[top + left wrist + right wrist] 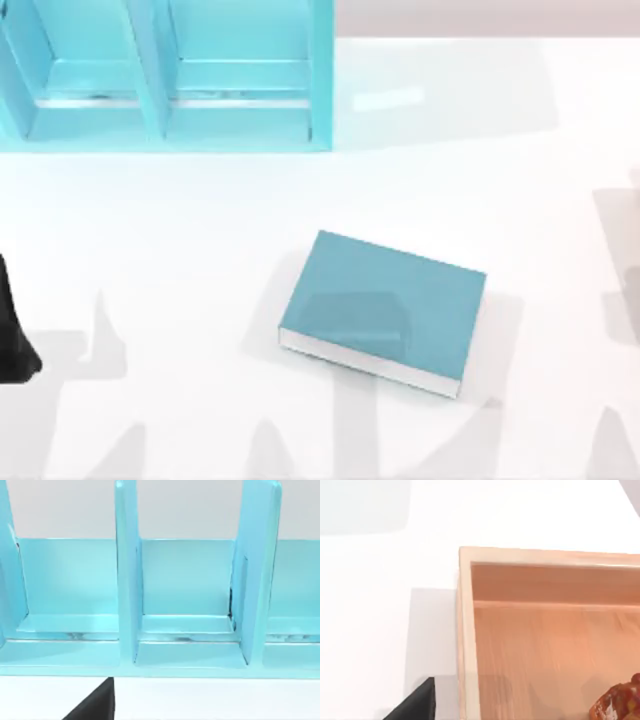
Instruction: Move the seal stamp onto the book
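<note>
the seal stamp lies in a pale wooden tray, near one edge of the right wrist view, only partly seen. the book lies flat on the white counter, cover bare, near the middle. the turquoise shelf unit stands at the far left. the left arm sits at the left edge; its jaws' state i cannot tell.

Left arm: a dark portion sits at the table's left edge, roughly nine o'clock in the top view, low and apart from the centre. A dark gripper part shows in the left wrist view; a like part shows in the right wrist view.
</note>
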You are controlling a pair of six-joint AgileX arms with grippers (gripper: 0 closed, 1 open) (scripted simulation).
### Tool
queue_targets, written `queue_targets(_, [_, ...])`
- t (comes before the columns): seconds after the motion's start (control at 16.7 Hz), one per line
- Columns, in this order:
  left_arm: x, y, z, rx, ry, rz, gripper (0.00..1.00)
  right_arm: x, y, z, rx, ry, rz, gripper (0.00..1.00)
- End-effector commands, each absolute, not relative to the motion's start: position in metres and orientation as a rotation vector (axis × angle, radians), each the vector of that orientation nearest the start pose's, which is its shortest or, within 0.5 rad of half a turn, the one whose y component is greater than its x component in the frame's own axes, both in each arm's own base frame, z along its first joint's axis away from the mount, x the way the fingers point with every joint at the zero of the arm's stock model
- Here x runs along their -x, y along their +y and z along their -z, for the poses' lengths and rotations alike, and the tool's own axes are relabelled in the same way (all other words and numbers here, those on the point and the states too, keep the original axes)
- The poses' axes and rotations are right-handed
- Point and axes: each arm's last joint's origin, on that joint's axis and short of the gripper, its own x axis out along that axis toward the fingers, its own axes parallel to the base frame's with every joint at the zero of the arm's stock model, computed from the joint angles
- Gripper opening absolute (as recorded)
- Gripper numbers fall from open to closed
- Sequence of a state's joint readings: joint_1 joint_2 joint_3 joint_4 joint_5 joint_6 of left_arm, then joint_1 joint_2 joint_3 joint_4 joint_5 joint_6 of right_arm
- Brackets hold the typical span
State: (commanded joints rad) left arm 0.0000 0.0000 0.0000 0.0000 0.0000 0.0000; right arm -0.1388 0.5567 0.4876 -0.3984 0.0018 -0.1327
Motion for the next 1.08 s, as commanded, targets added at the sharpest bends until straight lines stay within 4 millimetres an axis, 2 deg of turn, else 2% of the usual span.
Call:
queue_targets(0.18, [-0.106, -0.001, -0.160, 0.000, 0.000, 0.000, 1.00, -0.176, -0.036, -0.263, 0.114, 0.731, 0.124, 1.00])
queue_targets(0.3, [-0.106, -0.001, -0.160, 0.000, 0.000, 0.000, 1.00, -0.208, -0.050, -0.272, 0.112, 0.899, 0.123, 1.00])
queue_targets(0.48, [-0.106, -0.001, -0.160, 0.000, 0.000, 0.000, 1.00, -0.258, -0.077, -0.272, 0.092, 1.135, 0.105, 1.00])
queue_targets(0.66, [-0.106, -0.001, -0.160, 0.000, 0.000, 0.000, 1.00, -0.298, -0.106, -0.259, 0.058, 1.336, 0.071, 1.00])
queue_targets(0.84, [-0.106, -0.001, -0.160, 0.000, 0.000, 0.000, 1.00, -0.324, -0.131, -0.243, 0.020, 1.482, 0.035, 1.00])
queue_targets(1.08, [-0.106, -0.001, -0.160, 0.000, 0.000, 0.000, 1.00, -0.336, -0.146, -0.232, -0.006, 1.565, 0.009, 1.00])
